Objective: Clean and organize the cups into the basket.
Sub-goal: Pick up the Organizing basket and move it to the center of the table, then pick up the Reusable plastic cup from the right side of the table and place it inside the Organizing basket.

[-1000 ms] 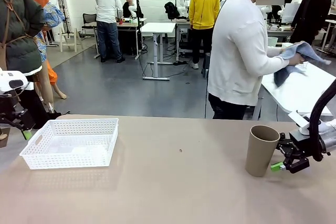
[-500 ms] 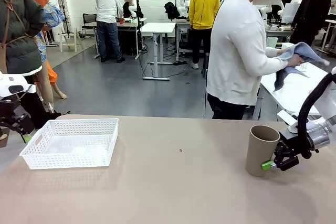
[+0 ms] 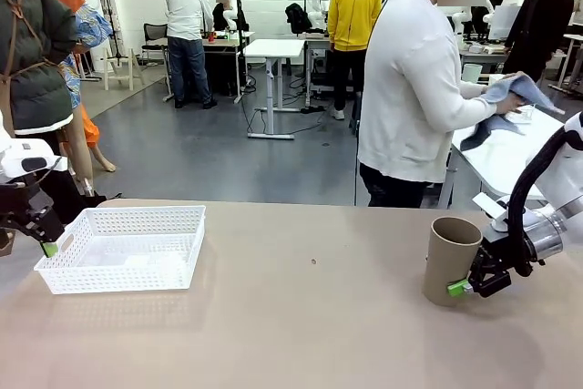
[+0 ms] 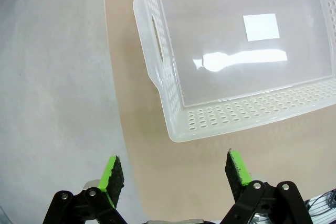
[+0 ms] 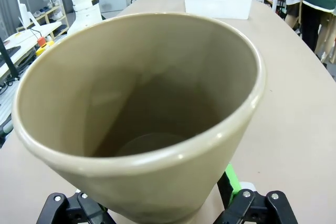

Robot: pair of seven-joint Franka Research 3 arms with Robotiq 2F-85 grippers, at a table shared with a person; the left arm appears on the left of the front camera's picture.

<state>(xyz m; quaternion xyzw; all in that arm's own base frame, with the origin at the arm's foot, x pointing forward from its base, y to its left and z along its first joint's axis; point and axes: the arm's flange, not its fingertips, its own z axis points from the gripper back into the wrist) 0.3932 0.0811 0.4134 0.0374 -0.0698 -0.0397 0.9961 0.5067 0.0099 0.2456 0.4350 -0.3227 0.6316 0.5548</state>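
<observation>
Tan cup [image 3: 451, 266] standing upright, mouth up, near the right end of the worktop [image 3: 301, 325], well apart from the white lattice basket [image 3: 118, 277] at the left end. The right pincer [image 3: 458, 286] comes in low from the side with its jaws spread wide around the lower part of the cup, one green pad just beside the wall; it is released, and no squeeze on the cup is visible. The low side approach probably serves to take the tapered body where it is narrowest and keep the rim free. The right wrist view looks into the cup, which appears to be clean and empty. The left pincer [image 4: 176, 171] hangs released beside the near left corner of the basket, touching nothing, moving down and in toward the tray's left side; the basket holds no cup, only a white label on its floor. At the far side a person works a grey-blue cloth [image 3: 510, 97] over a neighbouring table; what the cloth wraps cannot be told. The task looks to be at an early stage
</observation>
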